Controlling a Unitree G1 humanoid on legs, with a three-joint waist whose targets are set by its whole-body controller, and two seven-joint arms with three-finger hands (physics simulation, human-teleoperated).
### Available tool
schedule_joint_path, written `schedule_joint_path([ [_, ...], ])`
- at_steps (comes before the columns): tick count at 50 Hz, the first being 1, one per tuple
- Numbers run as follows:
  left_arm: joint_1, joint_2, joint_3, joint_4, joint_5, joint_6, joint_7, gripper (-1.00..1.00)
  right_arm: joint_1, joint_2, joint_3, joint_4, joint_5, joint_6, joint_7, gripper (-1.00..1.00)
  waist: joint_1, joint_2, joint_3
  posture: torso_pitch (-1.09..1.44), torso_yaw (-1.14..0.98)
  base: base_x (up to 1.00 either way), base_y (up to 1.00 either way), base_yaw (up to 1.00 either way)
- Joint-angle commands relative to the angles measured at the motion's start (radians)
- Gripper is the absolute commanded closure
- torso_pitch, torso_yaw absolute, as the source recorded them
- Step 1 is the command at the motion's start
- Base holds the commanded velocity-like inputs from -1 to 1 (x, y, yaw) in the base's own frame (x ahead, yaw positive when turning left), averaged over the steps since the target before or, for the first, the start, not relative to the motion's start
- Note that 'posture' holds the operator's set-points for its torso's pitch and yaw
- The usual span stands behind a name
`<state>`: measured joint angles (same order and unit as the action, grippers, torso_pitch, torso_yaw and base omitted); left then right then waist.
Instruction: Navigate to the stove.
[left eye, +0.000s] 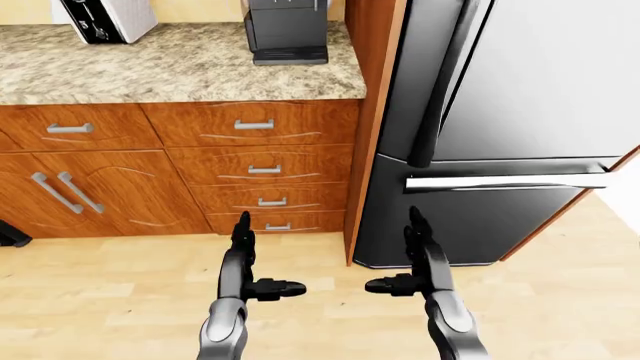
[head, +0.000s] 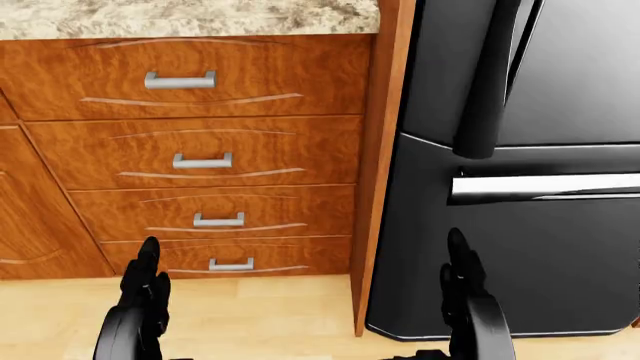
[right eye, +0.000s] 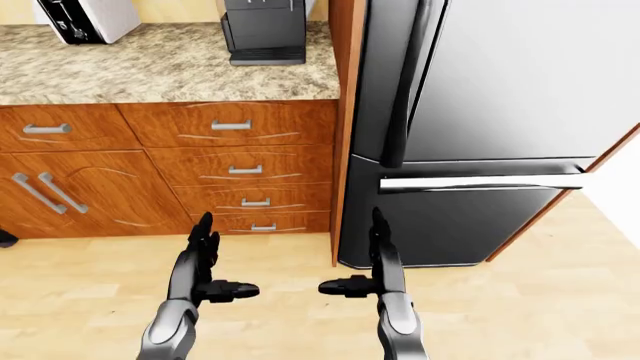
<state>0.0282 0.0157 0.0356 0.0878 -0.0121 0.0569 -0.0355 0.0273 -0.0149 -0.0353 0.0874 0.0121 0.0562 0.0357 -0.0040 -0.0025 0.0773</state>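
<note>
A speckled granite worktop (head: 190, 16) edge runs along the top; below its right corner hang four reddish wooden drawers (head: 200, 150), beside a glossy black refrigerator (head: 540, 225).

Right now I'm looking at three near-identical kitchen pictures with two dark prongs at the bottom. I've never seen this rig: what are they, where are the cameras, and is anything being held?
All three pictures come from cameras on a simulated humanoid robot's head, looking down over its own arms. The prongs are its three-finger hands: left hand and right hand, both open and holding nothing, above a wooden floor. Ahead stand wooden drawers under a granite counter, which carries a black coffee machine and a white appliance. To the right is a black refrigerator. The head view shows the same drawers and refrigerator closer. No stove shows yet.
</note>
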Motion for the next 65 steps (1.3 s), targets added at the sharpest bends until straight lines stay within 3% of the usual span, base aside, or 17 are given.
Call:
schedule_joint_path([
  [1,-0.026,0.003,0.0,-0.086,-0.002,-0.062,-0.001,-1.0,-0.028,-0.005,0.003,-0.074,-0.007,-0.066,0.001,-1.0,-0.002,-0.008,-0.001,0.0,0.0,0.0,0.0,0.0],
  [3,-0.03,0.003,0.003,-0.077,-0.005,-0.064,0.0,-1.0,-0.029,-0.005,0.005,-0.068,-0.012,-0.073,0.001,-1.0,0.007,-0.001,-0.061,0.0,0.0,0.0,0.0,0.0],
  [4,-0.031,0.003,0.003,-0.079,-0.005,-0.061,0.0,-1.0,-0.029,-0.005,0.005,-0.07,-0.013,-0.072,0.002,-1.0,0.007,-0.001,-0.052,0.0,0.0,0.0,0.0,0.0],
  [5,-0.029,0.003,0.003,-0.082,-0.005,-0.059,0.0,-1.0,-0.029,-0.004,0.005,-0.067,-0.016,-0.073,0.001,-1.0,0.006,-0.006,-0.017,0.0,0.0,0.0,0.0,0.0],
  [7,-0.03,0.003,0.003,-0.081,-0.005,-0.06,0.001,-1.0,-0.03,-0.004,0.005,-0.069,-0.017,-0.069,0.0,-1.0,0.007,-0.007,-0.069,0.0,0.0,0.0,0.0,0.0],
  [8,-0.028,0.003,0.003,-0.085,-0.005,-0.058,0.001,-1.0,-0.03,-0.004,0.004,-0.069,-0.018,-0.068,-0.002,-1.0,0.008,-0.007,-0.075,0.0,0.0,0.0,0.0,0.0],
  [19,-0.049,0.011,0.042,-0.143,-0.089,-0.055,-0.003,-1.0,-0.002,-0.007,-0.007,-0.184,0.002,0.001,0.011,-1.0,0.01,-0.005,-0.086,0.0,0.0,0.0,0.0,0.0],
  [28,-0.055,0.046,0.097,-0.6,-0.114,0.277,0.042,-1.0,-0.004,-0.021,-0.051,-0.65,0.017,0.339,0.011,-1.0,0.009,-0.002,-0.092,0.0,0.0,0.0,0.0,0.0],
  [37,-0.24,0.145,0.301,-0.987,-0.303,0.722,0.13,-1.0,-0.088,-0.041,-0.114,-0.98,0.065,0.649,-0.001,-1.0,0.006,0.002,-0.082,0.0,0.0,0.0,0.0,0.0],
  [40,-0.278,0.176,0.35,-1.023,-0.371,0.761,0.175,-1.0,-0.165,-0.065,-0.147,-1.124,0.1,0.823,-0.023,-1.0,0.008,0.007,-0.077,0.0,0.0,0.0,0.0,0.0],
  [43,-0.293,0.207,0.379,-1.027,-0.432,0.781,0.212,-1.0,-0.175,-0.077,-0.164,-1.134,0.118,0.828,-0.036,-1.0,0.008,0.01,-0.067,0.0,0.0,0.0,0.0,0.0],
  [44,-0.3,0.213,0.393,-1.031,-0.464,0.796,0.228,-1.0,-0.181,-0.091,-0.173,-1.134,0.133,0.826,-0.047,-1.0,0.008,0.011,-0.065,0.0,0.0,0.0,0.0,0.0],
  [46,-0.293,0.231,0.403,-1.05,-0.496,0.795,0.249,-1.0,-0.238,-0.275,-0.229,-1.134,0.409,0.797,-0.248,-1.0,0.008,0.009,-0.066,0.0,0.0,0.0,0.0,0.0],
  [48,-0.29,0.243,0.402,-1.05,-0.515,0.791,0.265,-1.0,-0.209,-0.439,-0.222,-1.134,0.633,0.734,-0.45,-1.0,0.009,0.002,-0.066,0.0,0.0,0.0,0.0,0.0],
  [50,-0.283,0.248,0.394,-1.044,-0.52,0.779,0.271,-1.0,-0.189,-0.523,-0.209,-1.135,0.727,0.684,-0.544,-1.0,0.013,-0.001,-0.058,0.0,0.0,0.0,0.0,0.0],
  [55,-0.284,0.261,0.397,-1.044,-0.542,0.779,0.285,-1.0,-0.186,-0.58,-0.206,-1.135,0.789,0.657,-0.603,-1.0,0.011,-0.009,-0.052,0.0,0.0,0.0,0.0,0.0],
  [65,-0.279,0.266,0.393,-1.038,-0.547,0.77,0.288,-1.0,-0.182,-0.555,-0.196,-1.135,0.752,0.661,-0.576,-1.0,0.012,-0.015,-0.047,0.0,0.0,0.0,0.0,0.0],
])
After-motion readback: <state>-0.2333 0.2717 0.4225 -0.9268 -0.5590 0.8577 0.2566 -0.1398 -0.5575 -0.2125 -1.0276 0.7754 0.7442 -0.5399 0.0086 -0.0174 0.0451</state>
